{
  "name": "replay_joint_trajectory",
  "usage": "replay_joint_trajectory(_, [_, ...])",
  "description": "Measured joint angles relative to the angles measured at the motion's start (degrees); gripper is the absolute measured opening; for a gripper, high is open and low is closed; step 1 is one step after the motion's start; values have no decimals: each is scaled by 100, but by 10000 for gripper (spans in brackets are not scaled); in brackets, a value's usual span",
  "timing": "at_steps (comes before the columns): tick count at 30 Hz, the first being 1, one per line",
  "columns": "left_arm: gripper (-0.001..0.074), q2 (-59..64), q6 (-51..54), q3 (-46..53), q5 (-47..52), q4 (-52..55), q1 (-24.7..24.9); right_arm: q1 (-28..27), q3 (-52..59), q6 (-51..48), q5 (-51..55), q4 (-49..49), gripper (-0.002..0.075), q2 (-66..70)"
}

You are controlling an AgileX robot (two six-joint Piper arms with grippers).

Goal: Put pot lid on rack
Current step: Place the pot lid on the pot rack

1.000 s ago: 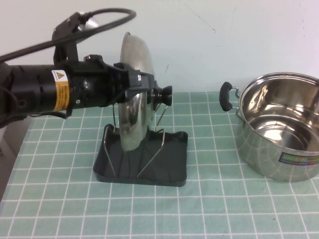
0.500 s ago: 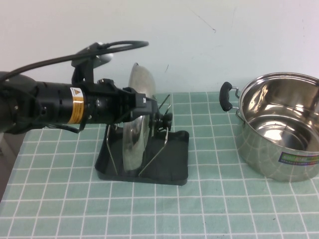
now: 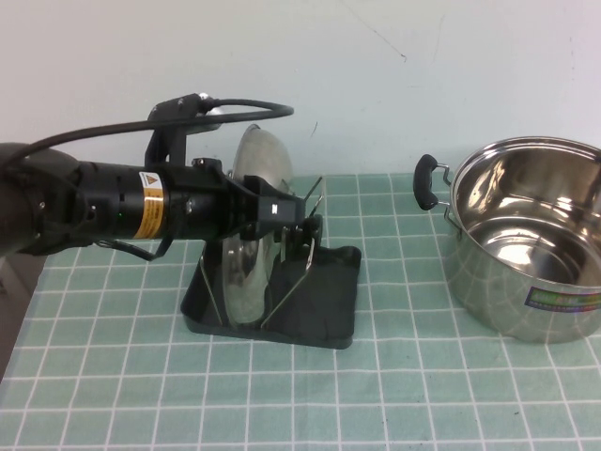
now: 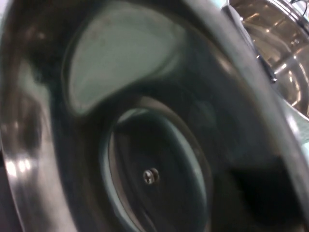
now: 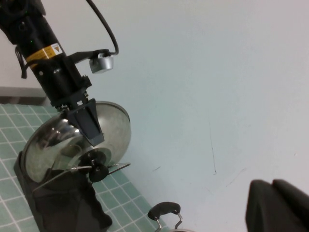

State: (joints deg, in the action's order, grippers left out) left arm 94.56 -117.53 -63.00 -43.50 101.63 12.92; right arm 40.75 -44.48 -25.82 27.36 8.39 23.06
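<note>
Steel pot lid point(image 3: 252, 240) stands edgewise between left gripper point(image 3: 299, 218) fingers.

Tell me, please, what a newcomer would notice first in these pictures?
The shiny pot lid standing on edge between the prongs of the black rack at centre, with the left pincer at its rim. Then the open steel pot on the right; the right pincer stays shut, clear of everything.

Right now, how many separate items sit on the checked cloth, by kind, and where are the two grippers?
pot lid: 1, standing on edge in the rack
rack: 1
pot: 1
Total: 3
left gripper is at the lid's rim; right gripper is shut, raised off to the side near the wall.
</note>
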Motion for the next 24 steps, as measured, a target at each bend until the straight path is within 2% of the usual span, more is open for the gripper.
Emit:
replay_joint_trajectory(4, [531, 0, 194, 0, 114, 0, 0, 0, 0, 22, 0, 0, -1, 0])
replay_joint_trajectory(7, [606, 0, 277, -80, 143, 0, 0, 0, 0, 35, -4, 0, -1, 0])
replay_joint_trajectory(16, [631, -363, 445, -316, 475, 10, 0, 0, 0, 42, -150, 178, -1, 0])
replay_joint_trajectory(21, [630, -935, 1081, -317, 1226, 10, 0, 0, 0, 42, -875, 998, -1, 0])
replay_joint_trajectory(24, [588, -1339, 1683, -317, 1848, -10, 0, 0, 0, 109, -1070, 1481, -1, 0])
